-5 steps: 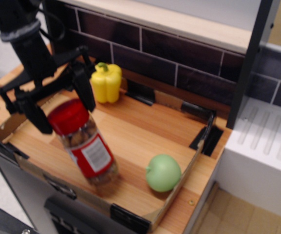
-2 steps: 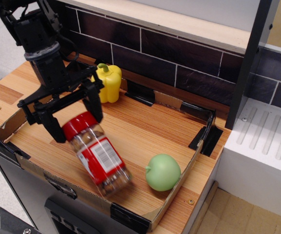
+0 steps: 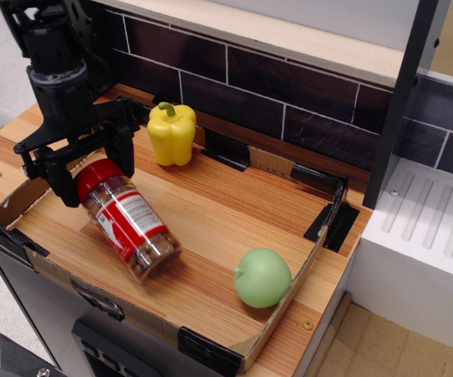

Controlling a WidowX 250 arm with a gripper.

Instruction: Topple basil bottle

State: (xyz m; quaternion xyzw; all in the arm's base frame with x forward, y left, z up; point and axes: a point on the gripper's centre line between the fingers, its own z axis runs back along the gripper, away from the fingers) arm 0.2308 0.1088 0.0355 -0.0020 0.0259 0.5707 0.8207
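Observation:
The basil bottle [image 3: 127,223] is a clear jar with a red cap, a red-and-white label and brownish contents. It is tilted over the wooden board [image 3: 234,212], cap toward the back left, base toward the front edge. My gripper [image 3: 96,174] is open, its two black fingers straddling the red cap from above, one finger [image 3: 124,153] to the right of the cap and the other to the left. Whether they touch the cap I cannot tell.
A yellow pepper [image 3: 171,133] stands at the back by the dark tiled wall. A green apple [image 3: 263,277] sits near the front right corner. A low cardboard rim [image 3: 289,302] with black clips edges the board. A white unit [image 3: 426,243] stands to the right.
The bottle stayed tilted as it came lower, and moved to the left. My gripper moved left and back, staying open around the cap.

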